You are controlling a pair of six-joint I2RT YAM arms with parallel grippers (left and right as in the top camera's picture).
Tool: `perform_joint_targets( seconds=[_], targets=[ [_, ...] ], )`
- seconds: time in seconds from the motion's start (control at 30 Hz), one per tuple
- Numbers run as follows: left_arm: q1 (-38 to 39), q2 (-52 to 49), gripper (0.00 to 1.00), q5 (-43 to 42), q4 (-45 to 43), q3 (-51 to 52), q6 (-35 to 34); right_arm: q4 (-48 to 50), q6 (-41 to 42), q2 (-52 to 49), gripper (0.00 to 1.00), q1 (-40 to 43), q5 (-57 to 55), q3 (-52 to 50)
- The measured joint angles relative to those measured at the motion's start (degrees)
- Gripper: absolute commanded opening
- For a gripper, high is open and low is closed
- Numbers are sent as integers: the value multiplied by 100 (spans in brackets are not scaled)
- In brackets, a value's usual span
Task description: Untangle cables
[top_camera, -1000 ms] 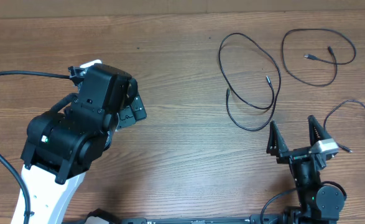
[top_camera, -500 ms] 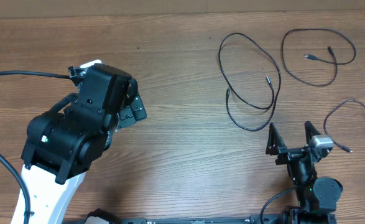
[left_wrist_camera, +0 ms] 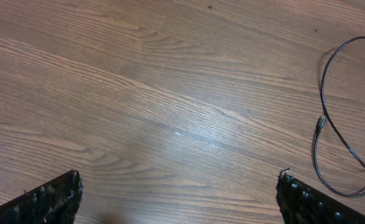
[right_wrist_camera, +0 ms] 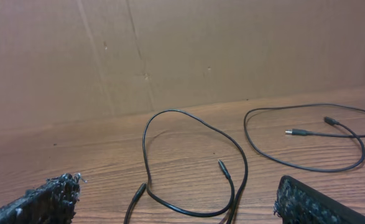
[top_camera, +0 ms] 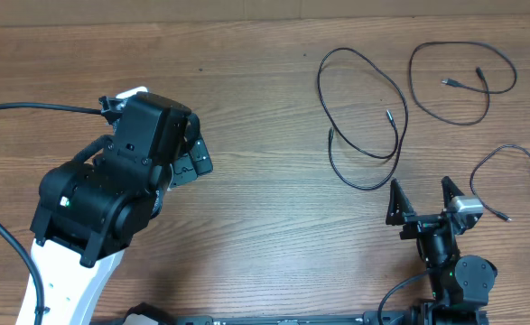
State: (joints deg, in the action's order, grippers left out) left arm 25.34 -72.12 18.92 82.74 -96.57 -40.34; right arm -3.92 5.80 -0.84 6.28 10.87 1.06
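Three thin black cables lie apart from one another on the wooden table. One (top_camera: 368,188) makes a long loop at centre right. Another (top_camera: 412,77) curls at the far right back. The last (top_camera: 508,146) arcs along the right edge. My right gripper (top_camera: 421,200) stands open just in front of the centre loop, nothing between its fingers. Its wrist view has that loop (right_wrist_camera: 146,134) ahead and the back cable (right_wrist_camera: 306,165) to the right. My left gripper (top_camera: 192,162) is open over bare wood at the left. In its view the centre loop (left_wrist_camera: 324,68) lies far right.
A cardboard wall (right_wrist_camera: 170,50) closes off the table's far edge. A thick black wire (top_camera: 30,110) runs from the left arm off the left side. The white left arm base (top_camera: 61,280) fills the front left corner.
My right gripper lowered a little and turned slightly during the first half second, then stayed still. The left arm and the cables have not moved.
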Motion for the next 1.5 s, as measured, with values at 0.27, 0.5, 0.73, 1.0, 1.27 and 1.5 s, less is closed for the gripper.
perform_joint_targets(
  seconds=[0.27,0.5,0.73,1.0,1.27,1.5],
  targets=[
    [0,0,99,0,0,0,0,0,0,0,100,0,2,0],
    [0,0,100,0,0,0,0,-17,-2,-7,100,0,2,0],
    [0,0,100,0,0,0,0,-13,0,-7,100,0,2,0],
    [0,0,100,0,0,0,0,-15,-2,-7,100,0,2,0],
    [-31,68,99,-2,0,0,0,-17,0,-7,100,0,0,0],
    [-597,1051,100,-74,2,2,2,-15,2,-7,100,0,0,0]
  ],
)
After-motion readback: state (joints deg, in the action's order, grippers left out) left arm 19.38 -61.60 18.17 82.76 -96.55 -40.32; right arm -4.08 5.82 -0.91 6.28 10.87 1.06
